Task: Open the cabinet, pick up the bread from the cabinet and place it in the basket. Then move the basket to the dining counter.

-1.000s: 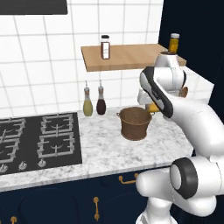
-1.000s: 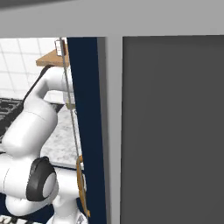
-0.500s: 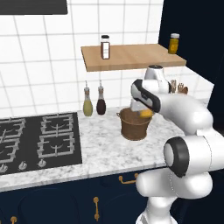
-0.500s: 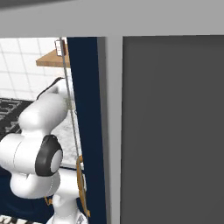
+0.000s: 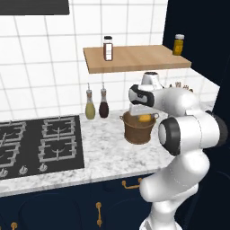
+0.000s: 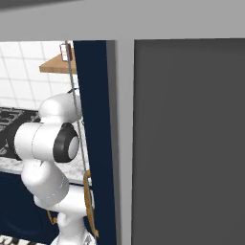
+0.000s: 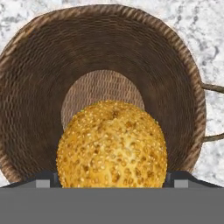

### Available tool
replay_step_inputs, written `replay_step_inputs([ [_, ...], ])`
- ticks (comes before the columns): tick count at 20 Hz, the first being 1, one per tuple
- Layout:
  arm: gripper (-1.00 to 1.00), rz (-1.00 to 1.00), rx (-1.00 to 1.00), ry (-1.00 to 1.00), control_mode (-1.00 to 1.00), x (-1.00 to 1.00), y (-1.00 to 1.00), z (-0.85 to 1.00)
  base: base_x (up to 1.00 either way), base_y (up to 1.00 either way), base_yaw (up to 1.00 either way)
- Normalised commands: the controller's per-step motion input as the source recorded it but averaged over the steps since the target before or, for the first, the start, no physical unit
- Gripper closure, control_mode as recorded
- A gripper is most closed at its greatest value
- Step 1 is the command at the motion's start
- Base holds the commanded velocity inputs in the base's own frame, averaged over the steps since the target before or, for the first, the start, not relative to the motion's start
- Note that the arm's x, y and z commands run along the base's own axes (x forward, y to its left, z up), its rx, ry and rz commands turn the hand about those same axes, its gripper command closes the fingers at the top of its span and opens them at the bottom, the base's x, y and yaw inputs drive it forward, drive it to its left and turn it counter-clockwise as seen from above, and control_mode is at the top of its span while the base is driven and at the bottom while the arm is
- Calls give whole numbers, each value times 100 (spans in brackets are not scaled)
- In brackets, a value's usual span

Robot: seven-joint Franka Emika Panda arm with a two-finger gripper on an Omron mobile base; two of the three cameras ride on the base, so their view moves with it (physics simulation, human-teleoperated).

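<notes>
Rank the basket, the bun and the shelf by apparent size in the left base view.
1. Shelf, widest by far.
2. Basket.
3. Bun, a small part showing at the basket's rim, between the gripper's fingers.

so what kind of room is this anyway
A kitchen, rendered rather than real. A black stove is set into a marble worktop, white tiles cover the wall behind, and a wooden shelf carries bottles above a basket.

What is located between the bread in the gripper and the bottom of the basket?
Nothing. In the hand view, the bread hangs above the basket, and its woven floor below is bare.
</notes>
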Motion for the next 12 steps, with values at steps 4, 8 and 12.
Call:
replay_step_inputs([
  [4, 100, 0, 0, 2, -100, 16, 1, -43, 0, 0, 0],
  [8, 100, 0, 0, 0, -100, 0, 1, -41, 0, 0, 0],
  [12, 100, 0, 0, 0, -100, 0, 0, -34, 0, 0, 0],
])
